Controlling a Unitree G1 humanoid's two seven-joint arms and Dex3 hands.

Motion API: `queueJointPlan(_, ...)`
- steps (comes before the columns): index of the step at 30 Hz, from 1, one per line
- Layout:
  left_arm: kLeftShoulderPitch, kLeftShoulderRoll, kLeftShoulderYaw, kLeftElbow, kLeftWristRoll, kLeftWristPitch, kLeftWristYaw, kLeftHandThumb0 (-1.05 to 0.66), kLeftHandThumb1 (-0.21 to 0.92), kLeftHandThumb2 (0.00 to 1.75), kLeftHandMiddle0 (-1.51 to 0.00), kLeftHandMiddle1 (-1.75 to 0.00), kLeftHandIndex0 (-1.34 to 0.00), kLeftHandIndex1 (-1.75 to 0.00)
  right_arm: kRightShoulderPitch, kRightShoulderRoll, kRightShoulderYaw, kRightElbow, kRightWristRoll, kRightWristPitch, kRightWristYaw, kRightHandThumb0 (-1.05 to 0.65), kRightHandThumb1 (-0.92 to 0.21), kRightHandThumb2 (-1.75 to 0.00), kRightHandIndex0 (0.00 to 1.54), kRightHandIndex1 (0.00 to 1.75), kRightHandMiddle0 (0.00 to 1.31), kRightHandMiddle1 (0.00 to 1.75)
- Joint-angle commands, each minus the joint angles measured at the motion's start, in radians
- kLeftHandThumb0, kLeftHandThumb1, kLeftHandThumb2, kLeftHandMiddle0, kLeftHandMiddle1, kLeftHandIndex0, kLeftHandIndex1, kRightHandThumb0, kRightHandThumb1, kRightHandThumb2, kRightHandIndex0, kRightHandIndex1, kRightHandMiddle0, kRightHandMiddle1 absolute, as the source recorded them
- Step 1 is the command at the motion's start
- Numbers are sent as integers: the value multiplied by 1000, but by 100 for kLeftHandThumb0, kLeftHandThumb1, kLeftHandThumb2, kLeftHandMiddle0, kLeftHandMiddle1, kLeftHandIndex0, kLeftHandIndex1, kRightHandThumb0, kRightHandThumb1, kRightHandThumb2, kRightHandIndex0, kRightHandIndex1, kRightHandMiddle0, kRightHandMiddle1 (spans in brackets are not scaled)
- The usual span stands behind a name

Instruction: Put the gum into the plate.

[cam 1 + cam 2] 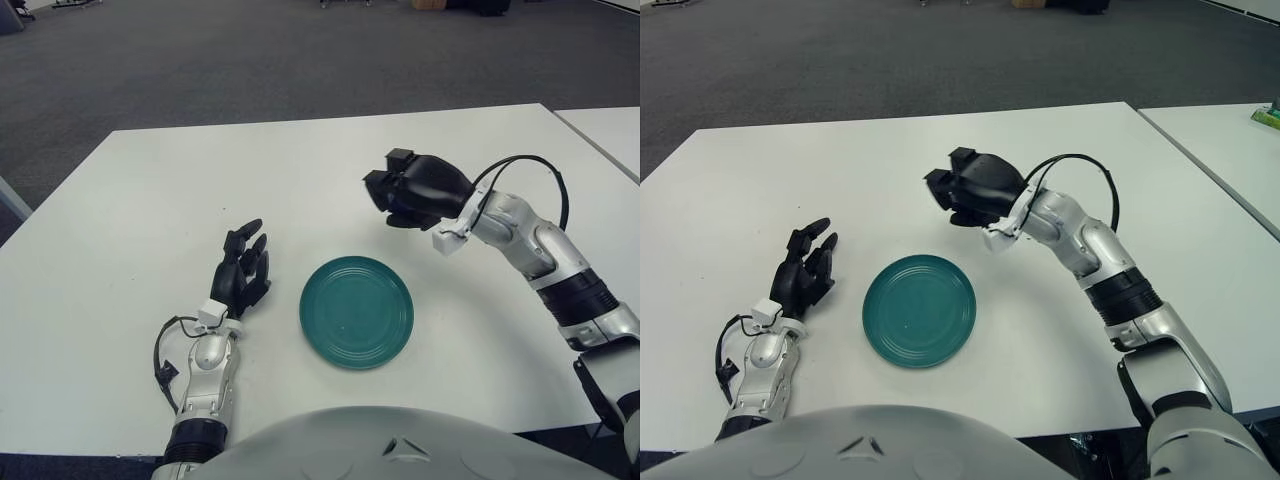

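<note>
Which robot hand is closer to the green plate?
Left. The left hand lies just beside the plate's left rim; the right hand is raised beyond its far edge.

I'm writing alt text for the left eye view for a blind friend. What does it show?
The right robot hand, fingers curled around a small bluish item, hovers above a white table, just beyond a green plate. The left robot hand shows left of the plate, fingers relaxed.
</note>
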Motion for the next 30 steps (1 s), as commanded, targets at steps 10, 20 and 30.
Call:
queueJointPlan(10,4,-13,-9,42,9,46,2,-72,92,65,-50,-4,0,-88,36,97,75,-55,-68,-12,8,-42,-54,-103,83,175,44,175)
queueJointPlan(20,1,-25,-16,15,40,78,36,-70,92,73,-53,-7,0,-88,34,99,106,-121,-74,-28,108,-42,-54,-103,80,175,44,175)
queueJointPlan(30,2,-64,-2,39,65,32,120,-72,92,89,-48,-4,-2,-91,61,118,153,-102,-133,-44,120,-41,-58,-98,73,175,41,175)
